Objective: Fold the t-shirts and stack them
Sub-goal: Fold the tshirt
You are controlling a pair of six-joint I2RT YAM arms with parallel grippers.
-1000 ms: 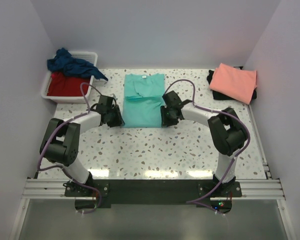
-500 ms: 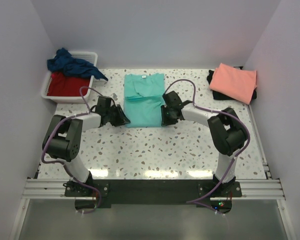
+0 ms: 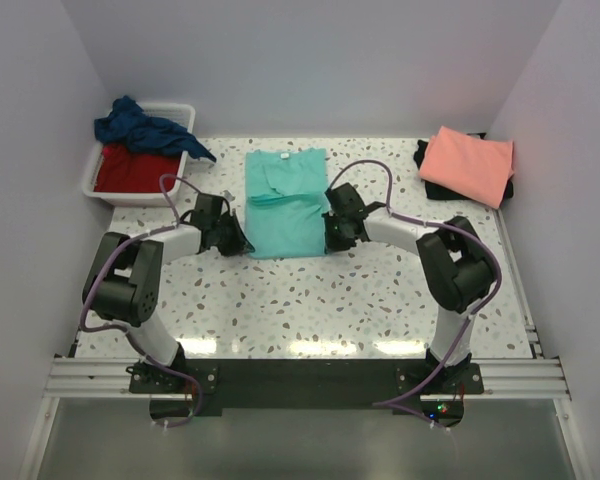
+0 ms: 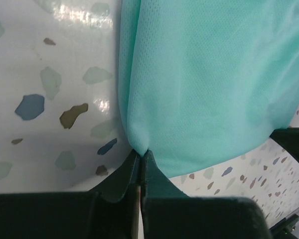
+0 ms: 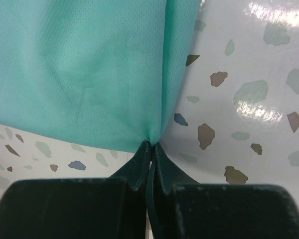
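Observation:
The turquoise-teal t-shirt [image 3: 286,200] lies partly folded in the middle of the table, collar at the far end. My left gripper [image 3: 242,240] is shut on its near left corner, seen in the left wrist view [image 4: 140,151] with the cloth [image 4: 204,84] pinched between the jaws. My right gripper [image 3: 329,238] is shut on the near right corner, seen in the right wrist view [image 5: 152,144] with the cloth [image 5: 89,69] bunched at the tips. A salmon-pink t-shirt [image 3: 468,164] lies folded on a black one [image 3: 424,158] at the far right.
A white plastic tub [image 3: 105,190] stands at the far left with a red shirt [image 3: 126,168] inside and a navy blue shirt [image 3: 140,127] draped over its rim. Terrazzo table [image 3: 310,300] stretches toward the near edge; walls close in on both sides.
Both grippers have closed on the shirt's near corners; the near hem sits about where it did and the cloth is bunched at the corners.

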